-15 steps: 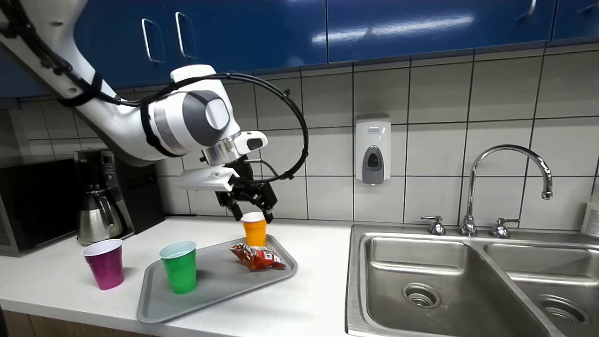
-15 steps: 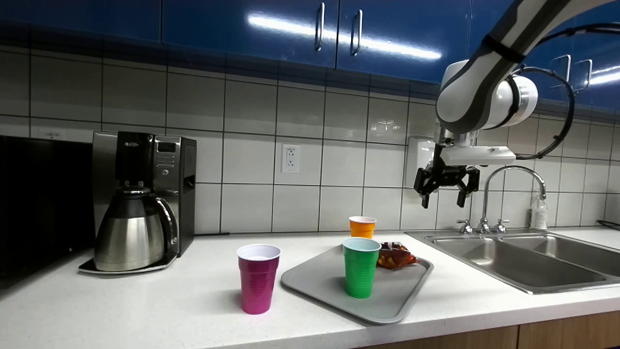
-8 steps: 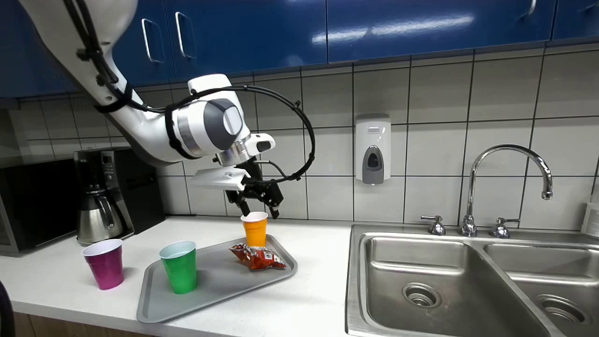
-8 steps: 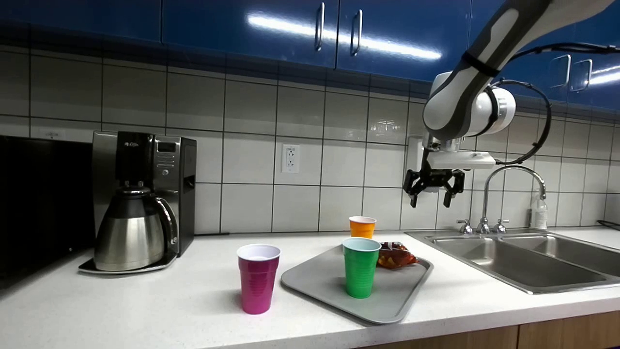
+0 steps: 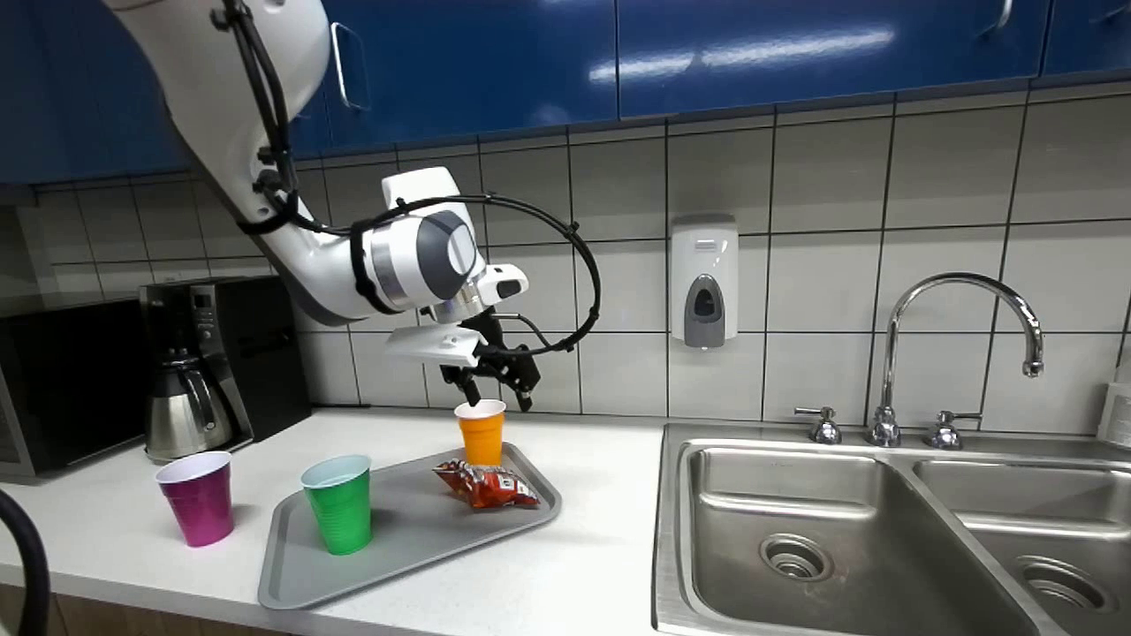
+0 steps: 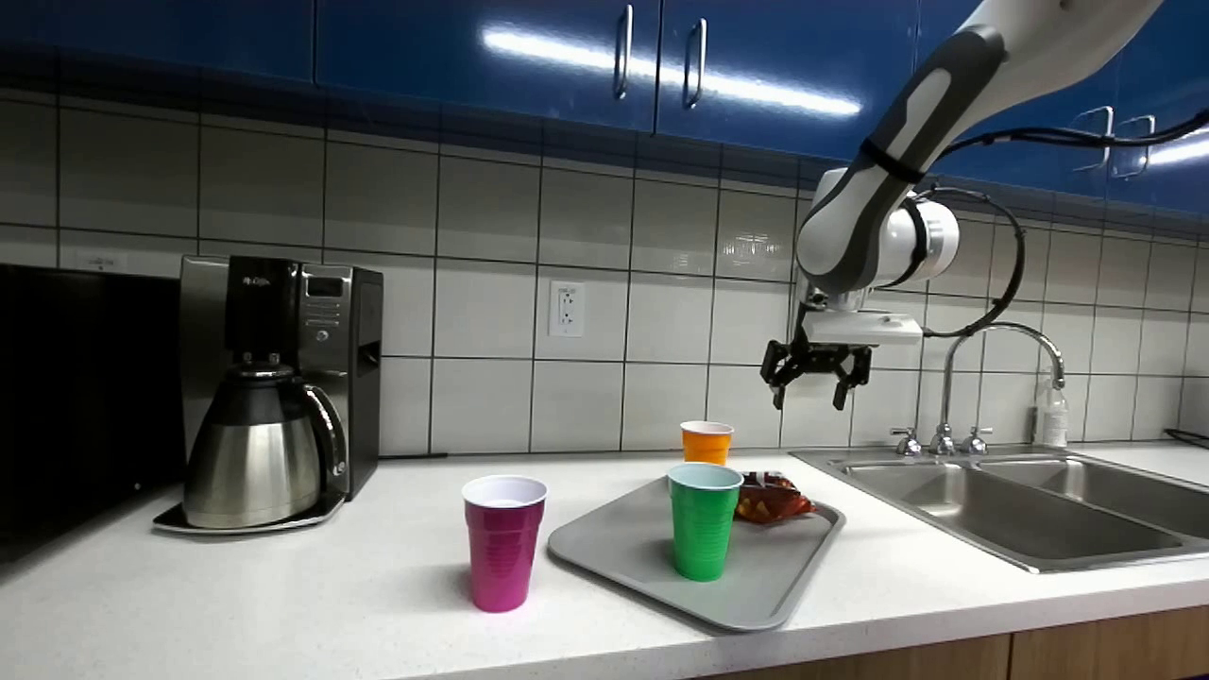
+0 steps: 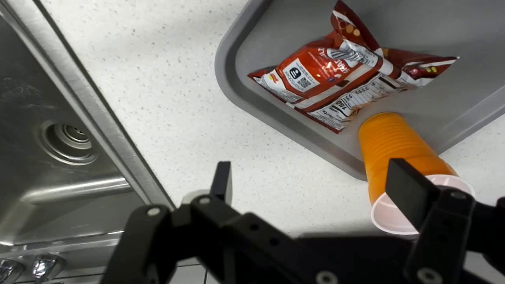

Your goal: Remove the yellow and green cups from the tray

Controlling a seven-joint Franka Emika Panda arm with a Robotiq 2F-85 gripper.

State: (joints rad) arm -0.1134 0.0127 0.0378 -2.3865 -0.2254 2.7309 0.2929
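The orange-yellow cup [image 5: 482,439] stands upright at the far end of the grey tray [image 5: 415,521]. Near the tray's other end is the upright green cup [image 6: 704,529], which is out of the wrist view. My gripper [image 6: 809,401] hangs open above and sink-side of the yellow cup, with its fingers pointing down. In the wrist view the gripper [image 7: 309,177] has countertop, the tray's rim and part of the yellow cup between its fingertips. The right finger [image 7: 410,193] overlaps the yellow cup [image 7: 388,144] in that view and hides part of its rim; whether they touch I cannot tell.
A red snack bag [image 7: 347,71] lies on the tray right beside the yellow cup. A purple cup [image 6: 503,548] stands on the counter off the tray. The steel sink [image 5: 795,530] lies to one side, and a coffee maker [image 6: 283,406] stands by the wall.
In an exterior view the arm has shifted steadily toward the wall, and the gripper has stayed open. Cups, bag and tray have not moved.
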